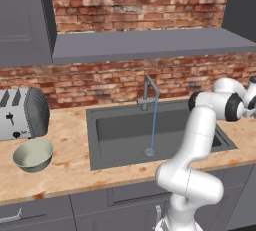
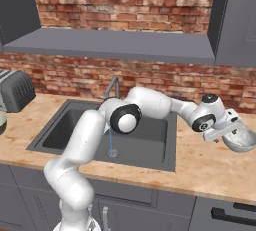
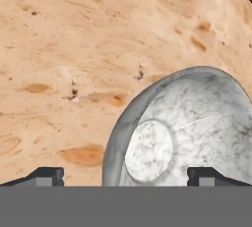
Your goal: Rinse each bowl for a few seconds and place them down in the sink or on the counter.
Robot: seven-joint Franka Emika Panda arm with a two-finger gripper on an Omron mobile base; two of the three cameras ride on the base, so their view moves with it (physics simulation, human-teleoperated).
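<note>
Between the spread fingertips [image 3: 49, 176] — speckled bowl [image 3: 182, 127], left rim straddled.

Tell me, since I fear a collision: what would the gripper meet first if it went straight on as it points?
Probably the speckled bowl: the open gripper has its rim between its fingertips, the counter beneath.

The arm [image 2: 80, 145] is built of smooth, rounded glossy white links. Its joints are capped with white discs ringed in black. The end effector [image 3: 125, 174] carries two small dark finger tips [image 3: 47, 176].
</note>
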